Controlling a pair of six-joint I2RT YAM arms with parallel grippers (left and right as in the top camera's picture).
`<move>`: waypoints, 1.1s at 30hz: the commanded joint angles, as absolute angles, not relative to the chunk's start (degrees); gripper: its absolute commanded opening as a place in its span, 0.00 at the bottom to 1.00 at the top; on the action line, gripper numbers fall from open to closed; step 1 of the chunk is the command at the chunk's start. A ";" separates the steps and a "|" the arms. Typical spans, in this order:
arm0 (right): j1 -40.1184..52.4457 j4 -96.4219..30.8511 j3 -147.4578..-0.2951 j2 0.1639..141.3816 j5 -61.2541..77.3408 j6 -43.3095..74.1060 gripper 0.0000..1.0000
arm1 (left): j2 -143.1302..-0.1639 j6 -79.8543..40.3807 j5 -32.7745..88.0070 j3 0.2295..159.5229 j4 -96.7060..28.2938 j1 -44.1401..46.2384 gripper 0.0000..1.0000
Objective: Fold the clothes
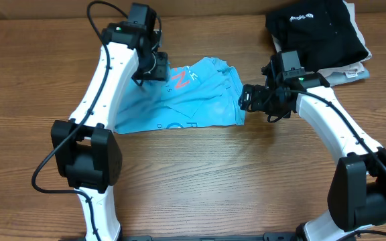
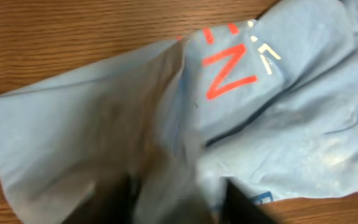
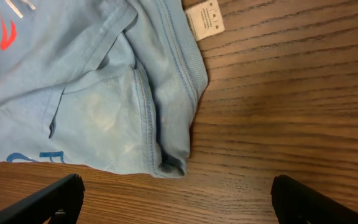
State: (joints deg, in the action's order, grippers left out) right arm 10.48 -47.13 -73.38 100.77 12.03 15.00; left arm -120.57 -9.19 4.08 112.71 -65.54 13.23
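Note:
The clothes, a light sky-blue T-shirt (image 1: 186, 100) with red and white print, lie crumpled on the wooden table (image 1: 213, 181) between my two arms. My left gripper (image 1: 154, 67) hovers over the shirt's far left part. In the left wrist view its fingers (image 2: 114, 202) stand apart, and a blurred fold of the blue fabric (image 2: 247, 124) hangs loosely between them. My right gripper (image 1: 250, 97) is at the shirt's right edge. It is wide open (image 3: 179, 199) over bare wood, with nothing between its fingers (image 3: 48, 199). The hemmed corner of the shirt (image 3: 166, 155) lies just beyond the fingertips.
A black garment (image 1: 313, 30) with a small white logo sits at the back right, on top of folded pale garments (image 1: 350, 72). A white care label (image 3: 205, 20) sticks out from the shirt's edge onto the wood.

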 commanded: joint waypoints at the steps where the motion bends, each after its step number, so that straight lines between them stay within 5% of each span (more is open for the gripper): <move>1: 10.07 -46.04 -74.59 99.11 12.82 15.14 1.00 | -121.62 -10.70 4.25 112.55 -66.04 14.74 1.00; 27: 10.04 -24.45 -74.59 118.58 21.76 12.16 0.95 | -121.62 -6.15 0.97 112.55 -74.37 7.60 1.00; 33: 10.96 -22.85 -74.59 120.57 32.47 12.16 0.93 | -121.62 -5.76 1.06 112.55 -74.35 6.87 1.00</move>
State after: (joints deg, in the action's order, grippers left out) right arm 10.11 -22.72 -74.67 117.60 25.47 11.94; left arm -120.68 -7.07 1.61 112.68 -74.19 7.07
